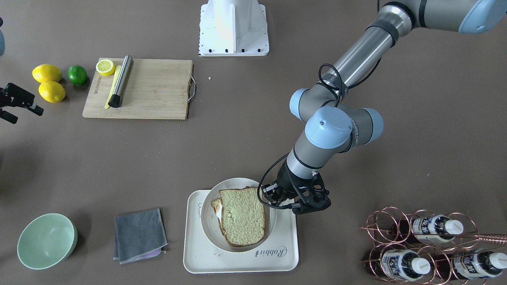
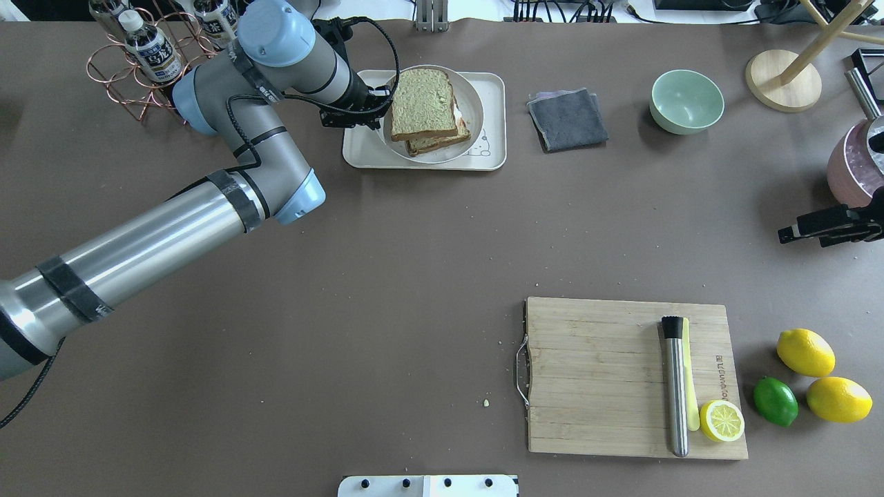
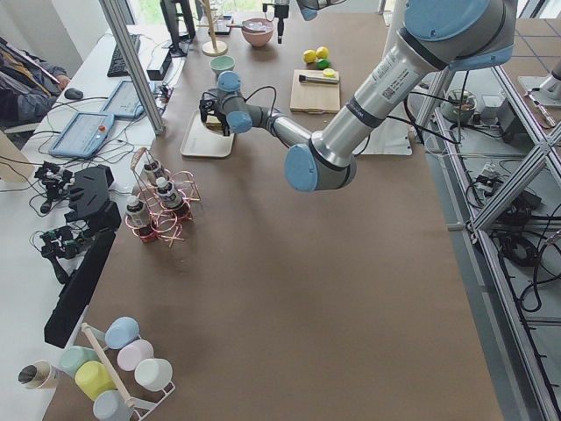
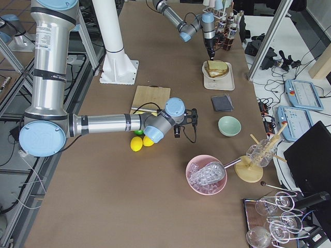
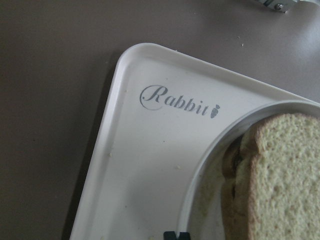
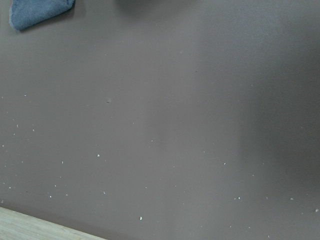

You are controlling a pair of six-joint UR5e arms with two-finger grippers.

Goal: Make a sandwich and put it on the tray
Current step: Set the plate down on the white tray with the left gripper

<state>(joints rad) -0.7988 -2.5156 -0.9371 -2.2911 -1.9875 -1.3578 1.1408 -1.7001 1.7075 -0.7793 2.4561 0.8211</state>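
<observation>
The left gripper (image 1: 274,194) (clamped or not, I cannot tell) sits at the plate (image 1: 237,183) rim, with the sandwich (image 1: 242,215) just beside it on the tray (image 1: 285,253).

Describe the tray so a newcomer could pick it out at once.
Along the table's far edge in the overhead view, find the copper bottle rack and the grey cloth. Between them lies the tray, a cream rectangle with rounded corners under the round plate holding the sandwich; unlike the wooden cutting board, it bears "Rabbit" script.
</observation>
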